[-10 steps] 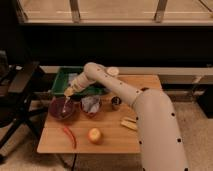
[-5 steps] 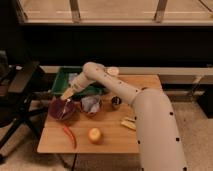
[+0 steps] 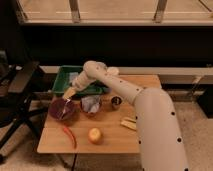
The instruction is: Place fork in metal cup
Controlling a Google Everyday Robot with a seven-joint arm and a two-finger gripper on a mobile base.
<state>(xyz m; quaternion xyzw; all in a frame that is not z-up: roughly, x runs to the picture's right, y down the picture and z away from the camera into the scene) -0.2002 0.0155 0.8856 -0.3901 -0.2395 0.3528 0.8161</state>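
In the camera view, a wooden worktop [image 3: 112, 142] stands before a dark wall, with a black chair [image 3: 17, 92] at its left. The robot's white arm [image 3: 120, 90] rises from a bulky body at the lower right, runs up and left across the worktop to a bend above the green tray [image 3: 60, 75] at the back left, then slopes down towards the front left. At its end, the gripper [image 3: 69, 93] hangs over the near edge of the tray, just above the far rim of a dark red bowl [image 3: 63, 110]; whether it is open, closed or gripping anything cannot be told. The fork cannot be made out anywhere in this view. The metal cup [image 3: 116, 102] stands upright on the worktop near the middle, just to the right of a smaller silvery bowl [image 3: 91, 104] and under the arm's long white link; it is well apart from the gripper, with the silvery bowl between them. Nearer the front edge lie a red chilli [image 3: 70, 136], slanting, and beside it, to the right, a round yellow-orange fruit [image 3: 95, 135]. A yellowish banana-like piece [image 3: 128, 123] lies to the right of the fruit, close against the robot's body.
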